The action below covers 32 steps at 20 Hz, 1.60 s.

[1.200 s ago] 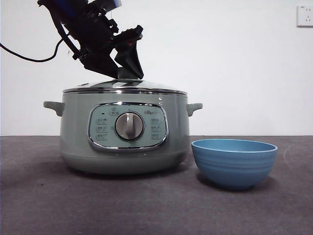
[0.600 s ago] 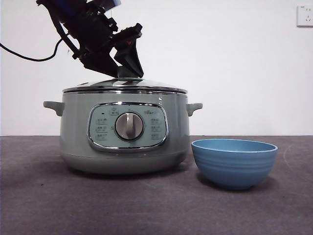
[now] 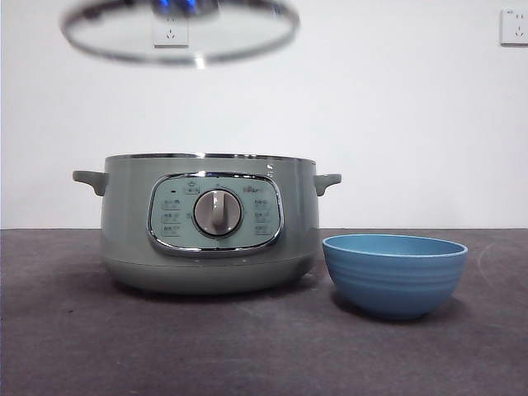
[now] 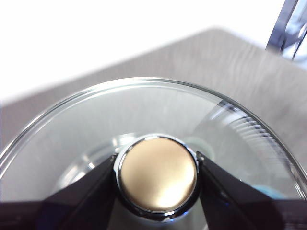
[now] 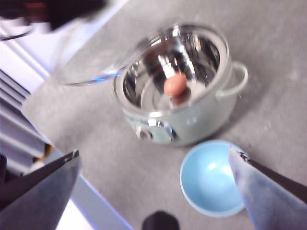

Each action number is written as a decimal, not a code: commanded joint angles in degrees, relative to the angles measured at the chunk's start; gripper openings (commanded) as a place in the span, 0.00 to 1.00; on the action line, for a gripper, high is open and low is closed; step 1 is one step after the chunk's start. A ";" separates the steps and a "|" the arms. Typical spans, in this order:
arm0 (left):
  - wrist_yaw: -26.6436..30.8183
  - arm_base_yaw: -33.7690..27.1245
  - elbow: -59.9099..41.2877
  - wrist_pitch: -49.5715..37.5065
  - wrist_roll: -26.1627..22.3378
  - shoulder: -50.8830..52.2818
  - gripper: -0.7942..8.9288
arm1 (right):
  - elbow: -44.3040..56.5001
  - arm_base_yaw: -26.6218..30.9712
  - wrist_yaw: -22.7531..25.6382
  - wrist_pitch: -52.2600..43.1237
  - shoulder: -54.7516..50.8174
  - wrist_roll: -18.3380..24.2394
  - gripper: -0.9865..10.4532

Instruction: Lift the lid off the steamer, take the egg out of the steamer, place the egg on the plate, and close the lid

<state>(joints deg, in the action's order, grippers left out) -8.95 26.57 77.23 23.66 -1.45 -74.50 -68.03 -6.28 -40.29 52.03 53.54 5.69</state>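
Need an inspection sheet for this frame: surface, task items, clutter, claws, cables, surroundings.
Surface: dark grey table, matte.
Lid: glass, off the pot, held high above it, blurred in the front view.
Steamer: open, upright, dial facing the front camera.
Egg: brown, inside the steamer.
Plate: blue bowl beside the steamer, apart from it; nothing in it.
Clutter: nothing seen.
Left claw: shut on the lid's round knob, a jaw on each side.
Right claw: open, high above the table, over the plate's side, holding nothing.
Cables: a thin black one by the left arm.
Surroundings: white wall, wall socket top corner, a second socket seen through the lid.
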 commanded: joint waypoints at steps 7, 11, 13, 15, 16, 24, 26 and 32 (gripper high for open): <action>5.55 -0.02 1.27 12.66 0.28 20.65 0.07 | -0.13 -12.17 6.23 -12.63 9.46 -7.34 0.56; 7.85 -0.02 1.27 18.97 0.13 26.80 0.07 | -0.22 -20.81 13.25 -22.80 17.25 -11.52 0.56; 10.32 -0.02 1.27 21.57 0.13 29.48 0.07 | -1.03 -24.72 17.75 -25.68 21.94 -11.76 0.56; 11.39 -0.02 1.27 23.89 0.13 31.85 0.07 | -3.56 -27.80 21.81 -26.95 27.32 -11.69 0.56; 11.87 -0.02 1.27 24.98 0.13 32.83 0.07 | -5.33 -28.89 23.41 -27.26 30.03 -11.69 0.56; 11.89 -0.02 1.27 28.63 0.13 35.43 0.07 | -23.74 -33.00 30.36 -23.39 50.40 -10.62 0.56; 11.89 -0.02 1.27 28.96 0.09 35.43 0.07 | -28.50 -33.51 32.28 -22.27 55.25 -9.81 0.55; 11.85 -0.02 1.27 29.11 -0.15 35.43 0.07 | -31.19 -33.55 36.72 -22.36 62.36 -7.87 0.55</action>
<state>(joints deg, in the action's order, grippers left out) 2.90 26.57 77.58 55.40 -1.48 -39.68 -99.11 -39.72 -3.77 29.82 115.11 -3.01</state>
